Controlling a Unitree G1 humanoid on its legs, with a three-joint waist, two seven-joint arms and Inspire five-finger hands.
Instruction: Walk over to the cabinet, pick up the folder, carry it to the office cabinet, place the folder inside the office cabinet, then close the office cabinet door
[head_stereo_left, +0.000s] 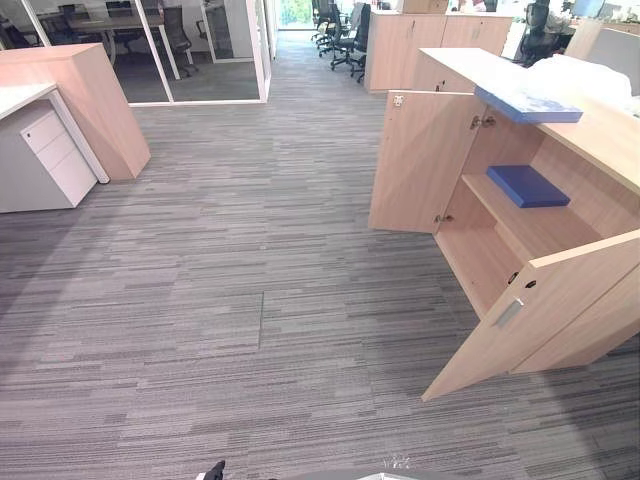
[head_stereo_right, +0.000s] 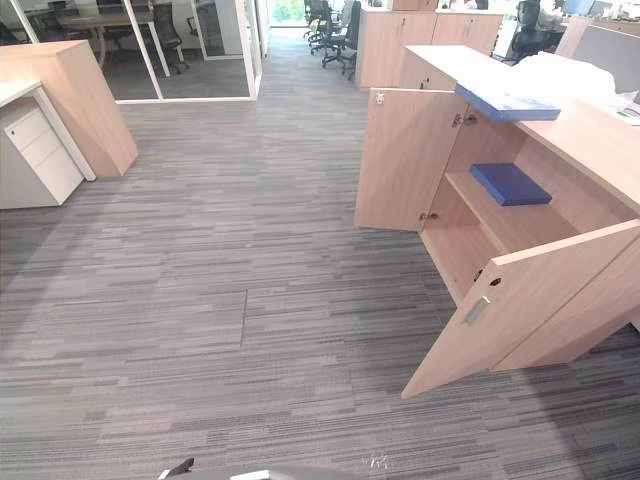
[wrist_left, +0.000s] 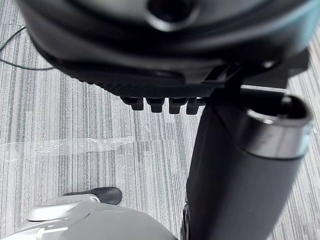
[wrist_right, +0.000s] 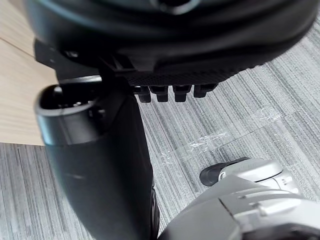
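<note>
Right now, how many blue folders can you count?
2. One blue folder lies on the office cabinet top, overhanging its front edge; a darker one lies on the shelf inside. Doors may hide others.

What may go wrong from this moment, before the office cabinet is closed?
1. The near door swings far out over the carpet, so the robot may bump it while stepping closer.
2. The light blue folder overhangs the edge of the office cabinet's top, above the open compartment. A knock while the doors are being closed might tip it off.
</note>
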